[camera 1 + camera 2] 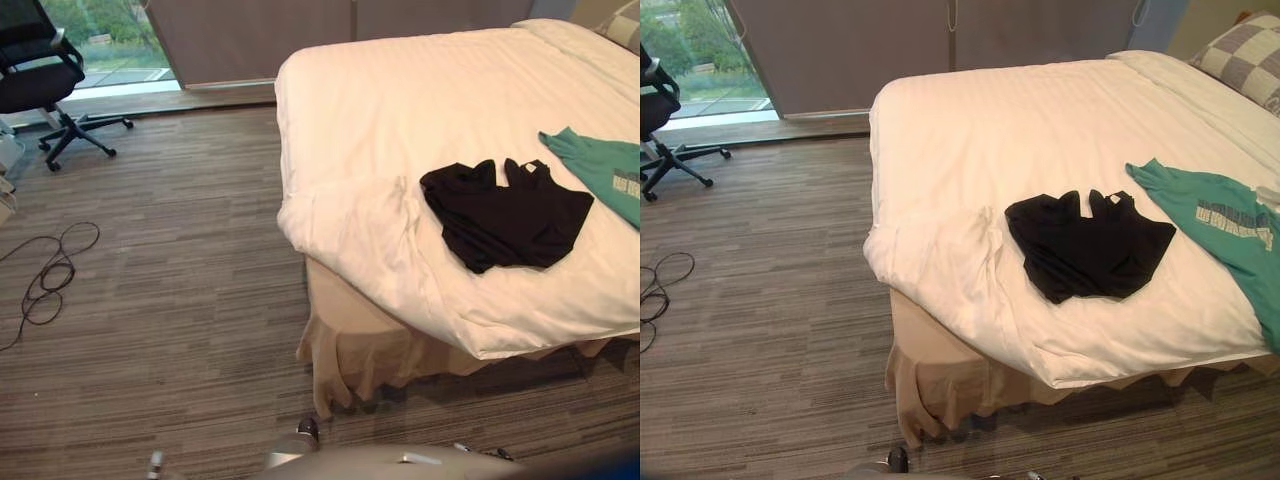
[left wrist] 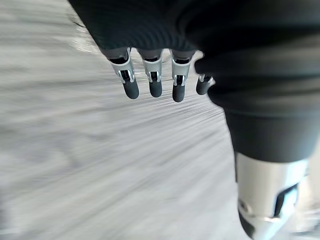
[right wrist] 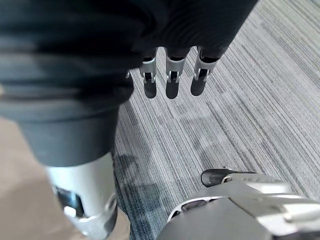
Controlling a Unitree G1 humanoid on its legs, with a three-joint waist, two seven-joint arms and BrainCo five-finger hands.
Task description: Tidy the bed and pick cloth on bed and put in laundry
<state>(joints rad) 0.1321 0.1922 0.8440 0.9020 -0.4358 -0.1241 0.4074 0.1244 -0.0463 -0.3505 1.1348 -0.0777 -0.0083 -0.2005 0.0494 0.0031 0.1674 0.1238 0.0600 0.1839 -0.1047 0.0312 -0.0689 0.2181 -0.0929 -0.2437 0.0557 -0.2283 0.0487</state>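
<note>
A black garment (image 1: 505, 215) lies crumpled on the white duvet (image 1: 400, 110) near the bed's foot corner. A green shirt (image 1: 1225, 225) is spread out to its right, near the bed's right edge. My left hand (image 2: 152, 75) hangs over the striped floor with its fingers relaxed and nothing in them. My right hand (image 3: 170, 77) hangs the same way above the carpet, fingers straight and holding nothing. Both hands are well away from the bed.
A beige bed skirt (image 1: 350, 350) hangs at the bed's near corner. A black office chair (image 1: 45, 85) stands at the far left by the window. A checked pillow (image 1: 1245, 60) lies at the head of the bed. Striped carpet (image 1: 150, 300) spreads left of the bed.
</note>
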